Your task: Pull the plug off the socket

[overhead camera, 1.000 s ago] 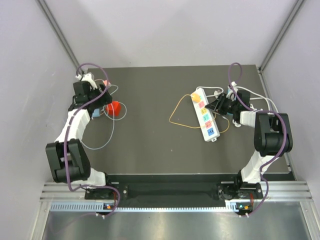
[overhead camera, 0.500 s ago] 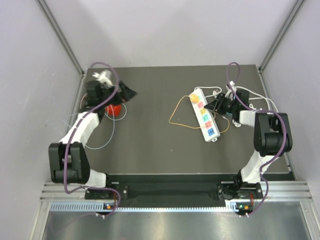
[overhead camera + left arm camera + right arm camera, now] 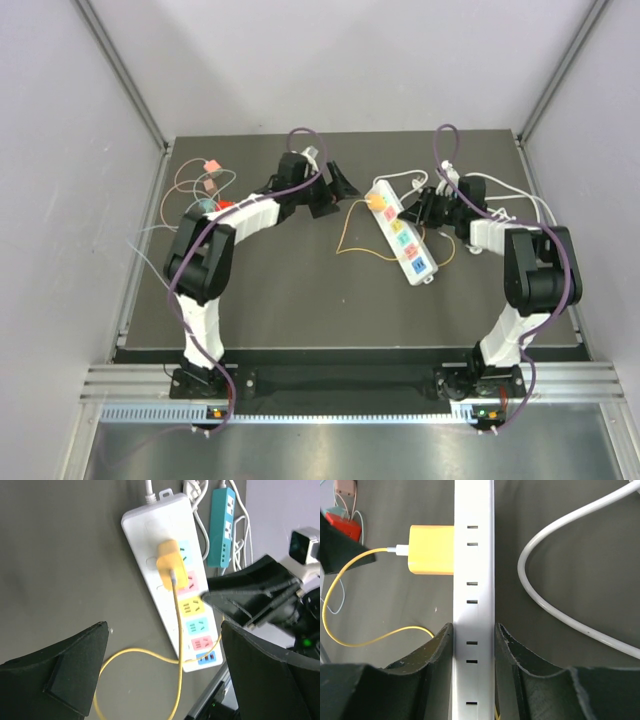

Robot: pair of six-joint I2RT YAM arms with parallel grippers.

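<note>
Right tool clamps the socket strip across its width, both ends cut off. The yellow plug juts sideways. Left tool gapes, released.

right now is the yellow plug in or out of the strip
In: the plug sits flush against the strip, no prongs showing.

the power strip is cut off by the top and bottom edges of the right wrist view, the white cord by its right edge. the yellow cable is lost past the left wrist view's bottom edge.
</note>
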